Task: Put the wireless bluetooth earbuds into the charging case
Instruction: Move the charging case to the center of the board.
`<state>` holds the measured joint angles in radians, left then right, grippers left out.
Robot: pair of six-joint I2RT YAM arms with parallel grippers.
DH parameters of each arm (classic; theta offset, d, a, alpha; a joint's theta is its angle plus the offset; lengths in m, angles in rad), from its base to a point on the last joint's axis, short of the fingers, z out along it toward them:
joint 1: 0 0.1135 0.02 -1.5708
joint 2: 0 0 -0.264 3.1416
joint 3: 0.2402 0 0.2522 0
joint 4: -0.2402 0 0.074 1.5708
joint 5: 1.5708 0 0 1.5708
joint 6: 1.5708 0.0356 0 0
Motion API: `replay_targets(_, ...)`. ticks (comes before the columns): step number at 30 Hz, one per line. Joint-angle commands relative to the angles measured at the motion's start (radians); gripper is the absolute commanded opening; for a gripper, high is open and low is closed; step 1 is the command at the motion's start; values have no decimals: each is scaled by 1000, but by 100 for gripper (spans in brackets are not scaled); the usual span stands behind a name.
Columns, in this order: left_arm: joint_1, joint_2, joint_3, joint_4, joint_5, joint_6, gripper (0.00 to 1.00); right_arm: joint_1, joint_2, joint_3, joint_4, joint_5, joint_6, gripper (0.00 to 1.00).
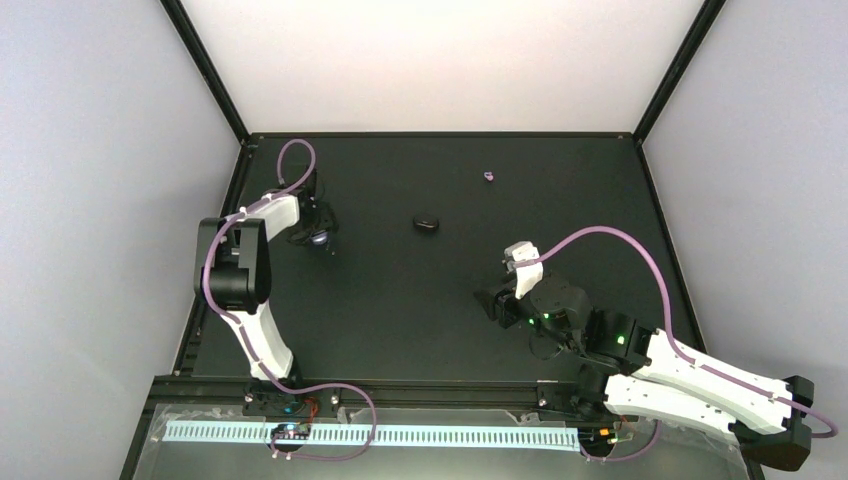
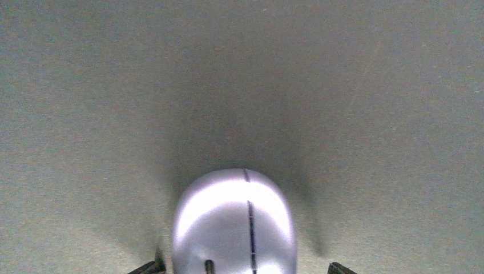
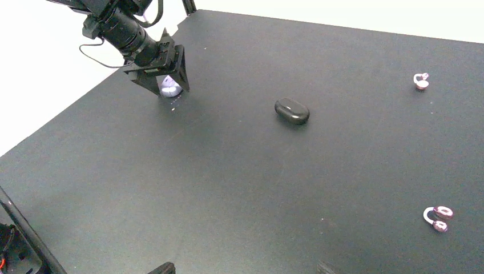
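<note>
Middle of the worktop [image 1: 400, 330]: the charging case [image 1: 427, 222], dark, shut, lying flat, well apart from both end effectors.

Off to its left, the left end effector [image 1: 320, 238], pointed down close to the worktop, with a glossy pale lavender object [image 2: 234, 222] between its fingers. Up close in the left wrist view: a rounded dome with a dark seam down it, one fingertip [image 2: 151, 268] hard against its left edge, the other standing slightly off on the right. Gripped or merely straddled, cannot tell.

Nearer the bases and right of the case, the right end effector [image 3: 246, 268], spread wide with nothing between its tips, looking across the worktop toward the case.

Now the earbuds. In the top view, just one to be made out: the far earbud [image 1: 488, 176], beyond and right of the case. In the right wrist view, both: the far one again, plus the near earbud [image 3: 438, 217] off to the right of the right end effector. Each purple with a pale curved hook, both out on the bare worktop, well apart from each other and from the case.
</note>
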<state>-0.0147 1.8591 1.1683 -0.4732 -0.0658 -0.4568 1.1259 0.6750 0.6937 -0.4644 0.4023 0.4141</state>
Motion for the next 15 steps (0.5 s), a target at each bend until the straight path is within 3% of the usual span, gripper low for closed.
replay_targets(1, -4, 29, 67, -70, -86, -10, 75, -3, -8, 11, 3, -1, 23, 64)
replay_targets(15, -11, 130, 176, -148, -69, 16, 53, -3, -27, 12, -16, 6, 36, 64)
